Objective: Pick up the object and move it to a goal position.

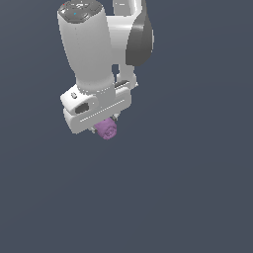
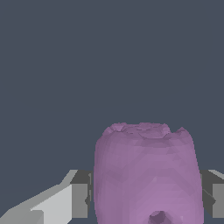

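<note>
I found no text, label, brand, number or sign to read in either view. From my station, the white arm housing (image 1: 86,44) carried only plain shading and a few small dark marks on its top cap, too blurred to make out as characters. The gripper (image 1: 105,124) body was bare white, and the pinkish-purple object (image 2: 148,175) had a lumpy, unmarked surface in the wrist view. The dark backdrop held no writing that I could see.
</note>
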You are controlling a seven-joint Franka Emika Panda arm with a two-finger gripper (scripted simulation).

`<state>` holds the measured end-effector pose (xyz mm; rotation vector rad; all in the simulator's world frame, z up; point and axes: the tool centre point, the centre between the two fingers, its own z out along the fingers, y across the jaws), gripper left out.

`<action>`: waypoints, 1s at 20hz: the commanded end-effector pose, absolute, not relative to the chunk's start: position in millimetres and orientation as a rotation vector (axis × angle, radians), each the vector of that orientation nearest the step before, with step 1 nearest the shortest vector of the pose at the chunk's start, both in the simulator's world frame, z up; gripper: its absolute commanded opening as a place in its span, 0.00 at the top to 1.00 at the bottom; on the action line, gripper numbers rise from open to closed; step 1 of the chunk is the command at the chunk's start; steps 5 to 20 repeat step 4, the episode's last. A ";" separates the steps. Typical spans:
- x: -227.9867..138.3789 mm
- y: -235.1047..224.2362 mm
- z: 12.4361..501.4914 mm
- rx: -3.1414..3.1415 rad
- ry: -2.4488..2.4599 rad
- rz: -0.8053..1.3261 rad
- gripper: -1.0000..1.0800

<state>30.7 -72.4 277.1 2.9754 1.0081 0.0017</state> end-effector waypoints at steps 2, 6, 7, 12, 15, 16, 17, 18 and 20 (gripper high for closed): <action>31.9 -74.7 280.7 2.975 1.009 0.000 1.00; 32.2 -74.3 280.0 2.975 1.009 0.000 1.00; 32.2 -74.3 280.0 2.975 1.009 0.000 1.00; 32.2 -74.3 280.0 2.975 1.009 0.000 1.00; 32.2 -74.3 280.0 2.975 1.009 0.000 1.00; 32.2 -74.3 280.0 2.975 1.009 0.000 1.00; 32.2 -74.3 280.0 2.975 1.009 0.000 1.00; 32.2 -74.3 280.0 2.975 1.009 0.000 1.00; 32.2 -74.3 280.0 2.975 1.009 0.000 1.00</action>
